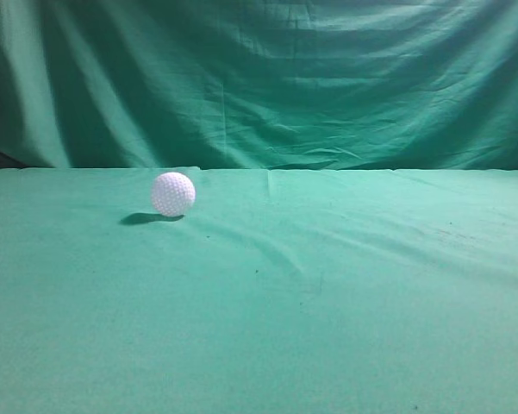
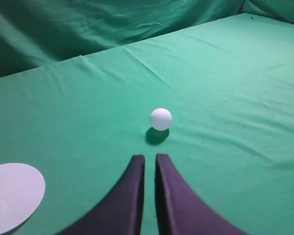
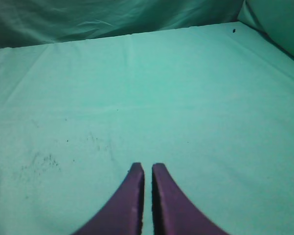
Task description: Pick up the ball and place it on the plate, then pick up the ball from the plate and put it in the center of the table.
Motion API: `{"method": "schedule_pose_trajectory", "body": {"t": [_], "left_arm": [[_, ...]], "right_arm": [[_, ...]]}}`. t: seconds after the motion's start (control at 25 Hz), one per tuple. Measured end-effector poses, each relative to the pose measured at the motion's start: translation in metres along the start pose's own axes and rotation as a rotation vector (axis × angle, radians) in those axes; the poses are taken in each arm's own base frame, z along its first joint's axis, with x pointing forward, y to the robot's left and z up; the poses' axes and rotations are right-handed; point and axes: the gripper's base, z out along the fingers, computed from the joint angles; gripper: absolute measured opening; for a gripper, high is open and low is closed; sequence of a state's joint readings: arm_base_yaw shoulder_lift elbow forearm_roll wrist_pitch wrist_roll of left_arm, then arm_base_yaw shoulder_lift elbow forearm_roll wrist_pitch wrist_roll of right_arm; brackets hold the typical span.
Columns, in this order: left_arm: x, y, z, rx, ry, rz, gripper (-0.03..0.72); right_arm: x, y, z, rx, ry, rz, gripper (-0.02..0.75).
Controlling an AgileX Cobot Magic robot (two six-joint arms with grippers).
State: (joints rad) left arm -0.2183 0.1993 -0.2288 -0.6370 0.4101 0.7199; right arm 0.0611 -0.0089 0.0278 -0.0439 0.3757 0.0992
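Note:
The white dimpled ball (image 1: pixel 173 193) rests on the green cloth table (image 1: pixel 327 285), left of middle in the exterior view. In the left wrist view the ball (image 2: pixel 161 119) lies a short way beyond my left gripper (image 2: pixel 150 157), whose dark fingers are shut and empty. A white plate (image 2: pixel 12 196) shows at the lower left of that view, to the left of the gripper, with nothing on it. My right gripper (image 3: pixel 147 167) is shut and empty over bare green cloth (image 3: pixel 186 98). Neither gripper shows in the exterior view.
A darker draped green curtain (image 1: pixel 259 78) hangs behind the table's far edge and shows along the top of both wrist views. Small dark specks mark the cloth (image 3: pixel 39 164) left of the right gripper.

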Motion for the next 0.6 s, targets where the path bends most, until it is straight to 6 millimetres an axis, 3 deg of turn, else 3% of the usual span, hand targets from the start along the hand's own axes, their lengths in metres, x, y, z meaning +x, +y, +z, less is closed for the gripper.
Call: {"method": "schedule_pose_trajectory", "body": {"t": [0.6], "left_arm": [[0.0,0.0,0.0,0.0,0.0,0.0,0.057]], "right_arm": [[0.0,0.0,0.0,0.0,0.0,0.0,0.048]]}}
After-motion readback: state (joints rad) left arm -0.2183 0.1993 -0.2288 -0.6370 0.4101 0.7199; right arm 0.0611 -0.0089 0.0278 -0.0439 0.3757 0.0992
